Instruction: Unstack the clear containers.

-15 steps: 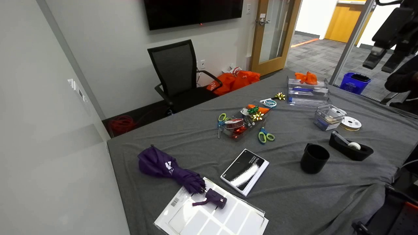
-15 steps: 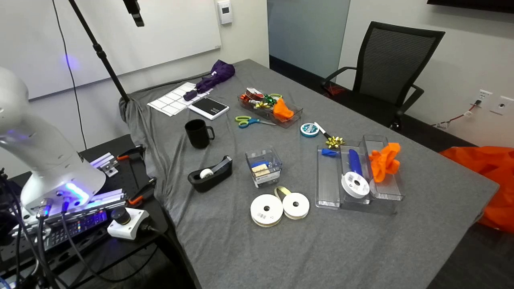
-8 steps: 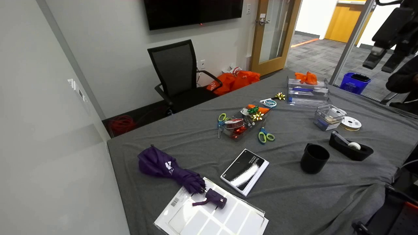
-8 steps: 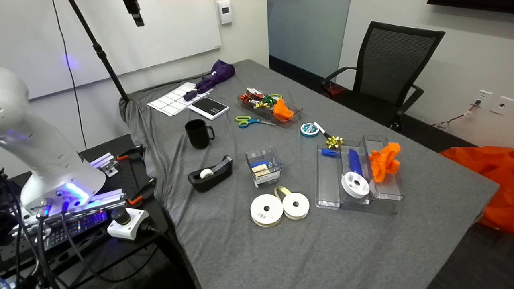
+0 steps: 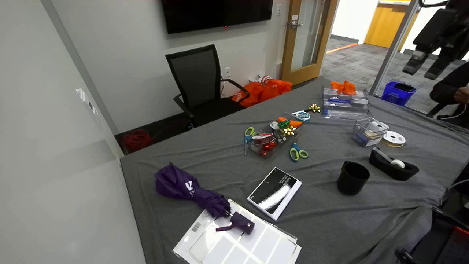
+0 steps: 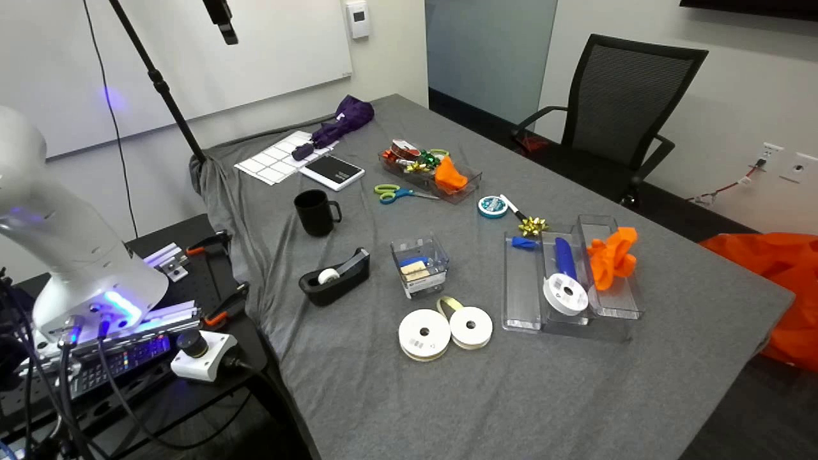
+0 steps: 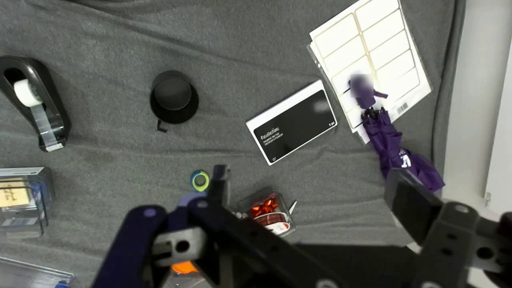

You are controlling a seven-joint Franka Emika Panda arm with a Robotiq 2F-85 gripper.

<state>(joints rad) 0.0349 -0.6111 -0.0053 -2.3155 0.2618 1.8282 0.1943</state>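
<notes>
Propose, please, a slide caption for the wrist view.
Open gripper above a grey cloth: clear containers at the picture's left edge, a black cup upper left, a purple umbrella at right.

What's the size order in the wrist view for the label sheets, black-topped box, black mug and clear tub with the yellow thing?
Largest: label sheets
Next: black-topped box and clear tub, order unsure: the picture's edge crops the tub
Smallest: black mug

the white arm stands on its blue-lit base; the gripper hangs high, fingers pointing down, spread wide apart
</notes>
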